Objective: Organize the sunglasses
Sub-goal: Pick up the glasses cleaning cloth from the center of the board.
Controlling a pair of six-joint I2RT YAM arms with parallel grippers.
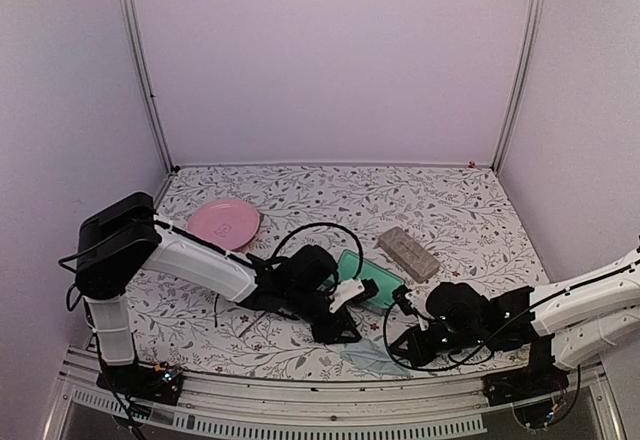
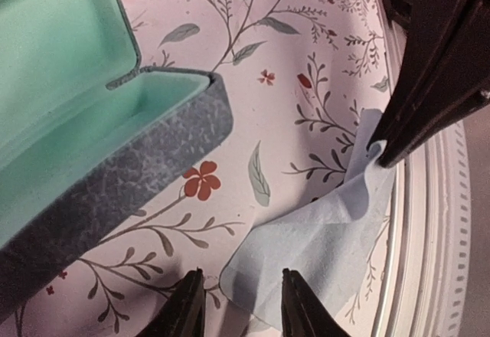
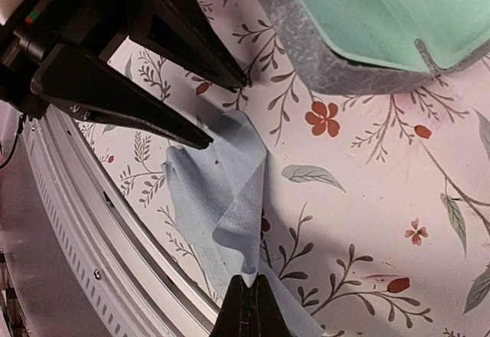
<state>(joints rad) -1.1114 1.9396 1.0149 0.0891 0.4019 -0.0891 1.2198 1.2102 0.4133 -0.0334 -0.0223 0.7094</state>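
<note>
pinching 1 corner of the blue cloth (image 3: pixel 222 191) in the shut right hand (image 3: pixel 249 291), bottom middle. holding the left hand (image 2: pixel 241 287) half open, empty, over its other edge, maybe to fold it. can partly see the sunglasses under the left arm.

Floral tabletop (image 1: pixel 450 200), plain lilac walls (image 1: pixel 330 60)

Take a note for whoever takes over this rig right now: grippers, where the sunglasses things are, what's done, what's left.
Left gripper: open, fingers over the cloth edge by the front rail.
Right gripper: shut on a cloth corner.
Open case: beside the cloth, empty as far as visible. Closed case: farther back, to the right.
Sunglasses: partly visible under the left arm.
Done: one case stands open.
Left: probably pick up the sunglasses and case them.
</note>
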